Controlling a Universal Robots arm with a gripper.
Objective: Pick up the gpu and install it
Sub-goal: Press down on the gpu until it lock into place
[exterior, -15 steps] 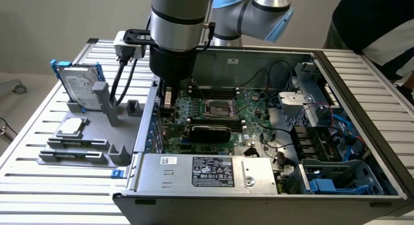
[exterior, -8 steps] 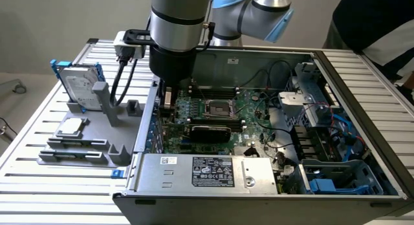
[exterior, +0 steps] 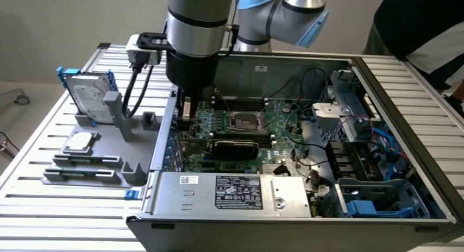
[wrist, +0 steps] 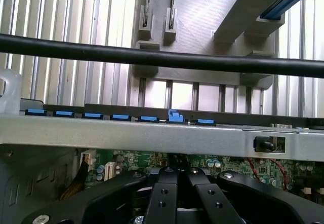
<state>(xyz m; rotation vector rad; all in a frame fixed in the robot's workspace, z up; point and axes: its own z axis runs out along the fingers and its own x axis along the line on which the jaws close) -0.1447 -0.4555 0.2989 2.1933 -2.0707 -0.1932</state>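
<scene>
The gpu (exterior: pixel 236 149) has a black glossy cover and sits low on the green motherboard (exterior: pixel 279 119) inside the open computer case (exterior: pixel 377 100). It lies level, near the case's left wall in the exterior view. My gripper (exterior: pixel 187 112) hangs just behind the card's end by that wall. In the wrist view my gripper (wrist: pixel 177 181) has its black fingers (wrist: pixel 163 193) drawn together and is shut. I see nothing clearly held between them. The case's metal rim (wrist: pixel 152 135) with blue slot clips (wrist: pixel 175 116) runs in front of the fingers.
A grey holder tray (exterior: pixel 94 157) at the exterior view's left carries a silver hard drive (exterior: pixel 91 94) in a blue frame. A black cable (wrist: pixel 152 57) crosses the wrist view. The power supply (exterior: pixel 232 192) fills the case's near left part. A person's sleeve (exterior: pixel 427 24) is at the far right.
</scene>
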